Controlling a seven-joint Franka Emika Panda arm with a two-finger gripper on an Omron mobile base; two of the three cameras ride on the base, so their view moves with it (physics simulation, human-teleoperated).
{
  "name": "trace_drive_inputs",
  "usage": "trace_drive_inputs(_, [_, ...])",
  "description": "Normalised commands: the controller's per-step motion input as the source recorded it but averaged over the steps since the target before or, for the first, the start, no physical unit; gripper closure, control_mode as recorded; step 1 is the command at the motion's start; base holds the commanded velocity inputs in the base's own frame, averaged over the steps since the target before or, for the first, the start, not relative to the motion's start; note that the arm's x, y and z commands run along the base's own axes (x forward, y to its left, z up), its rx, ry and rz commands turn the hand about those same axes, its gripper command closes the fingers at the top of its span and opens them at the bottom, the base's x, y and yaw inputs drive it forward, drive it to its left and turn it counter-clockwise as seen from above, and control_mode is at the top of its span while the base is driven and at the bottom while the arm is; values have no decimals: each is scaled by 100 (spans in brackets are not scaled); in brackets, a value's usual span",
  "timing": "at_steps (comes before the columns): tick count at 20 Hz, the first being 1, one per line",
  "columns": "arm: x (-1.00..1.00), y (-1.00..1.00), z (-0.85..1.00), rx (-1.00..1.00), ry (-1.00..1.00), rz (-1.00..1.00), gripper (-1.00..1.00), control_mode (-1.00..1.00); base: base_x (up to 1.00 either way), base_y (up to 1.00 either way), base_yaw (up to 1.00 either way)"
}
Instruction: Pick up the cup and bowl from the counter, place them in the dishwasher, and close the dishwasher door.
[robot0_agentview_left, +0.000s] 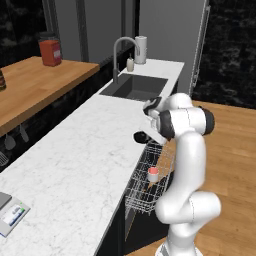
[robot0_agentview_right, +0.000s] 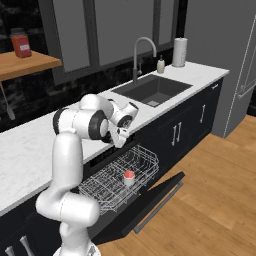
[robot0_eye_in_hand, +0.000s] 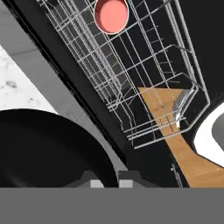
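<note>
The bowl, black, round and shallow with a smooth matte inside, is held up off the counter, by its front edge near the open dishwasher, and the gripper has its two dark fingertips drawn nearly together over the bowl's rim, so it appears to be closed on that rim, though the contact itself lies at the very bottom of the hand view and is hard to read. From the left base view the bowl shows as a dark shape at the counter edge, just beside the arm's wrist. The cup, squat with a white body and a flat red-pink top, already stands upright in the wire rack, so I judge that half of the loading is done. What remains, by my reading, is to carry the bowl over, lower it into the rack, and shut the dishwasher door, which lies folded down flat, a black panel with a long bar handle along its outer edge. The rack is thin silver wire in an open grid, pulled out over the door. The counter is white, marble-like, with faint grey veins, and a dark sink is sunk into it farther along, under a curved metal tap.
</note>
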Motion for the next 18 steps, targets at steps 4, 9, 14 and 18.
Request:
trace_drive_inputs(4, [-100,-100,-5,0,0,-4,100,-100,0,0,0])
trace_drive_inputs(9, [-100,-80,-32,0,0,-4,100,-100,0,0,0])
trace_drive_inputs(14, [-63,-14,-64,4,0,-5,100,-100,0,0,0])
trace_drive_inputs(18, [-25,17,-71,8,-8,-4,100,-100,0,0,0])
